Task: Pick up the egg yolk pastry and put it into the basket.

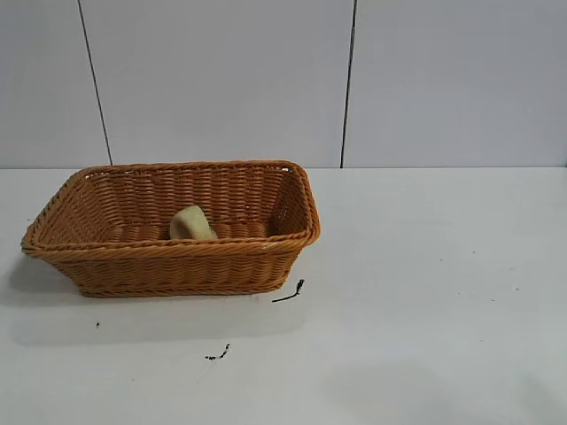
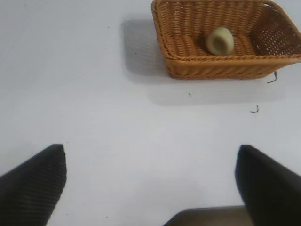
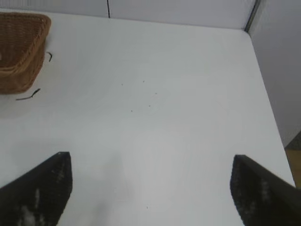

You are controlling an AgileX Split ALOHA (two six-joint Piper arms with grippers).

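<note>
The egg yolk pastry (image 1: 192, 223) lies inside the basket (image 1: 168, 255), on its woven floor a little toward the near wall, so the placing looks already done. In the left wrist view the pastry (image 2: 219, 40) shows as a small pale dome against the weave, and it seems to rest tipped on its side, though the basket wall hides its base from the exterior view and that cannot be settled. It looks light, matte and rather soft, likely to dent or crumble under a hard pinch; if it had to be taken up again, a gentle hold across its widest part, from above and between the basket walls, would suit it best. The left gripper (image 2: 150, 183) hangs over bare table (image 2: 94, 117) with its fingers (image 2: 33, 183) spread wide and nothing between them; the basket and pastry sit well apart from it, far across the table. The right gripper (image 3: 150, 188) is likewise wide open and empty over the table's other side, where only the basket's corner (image 3: 21, 52) enters its view. A few dark scraps (image 1: 290, 293) lie on the table just beside the basket.
</note>
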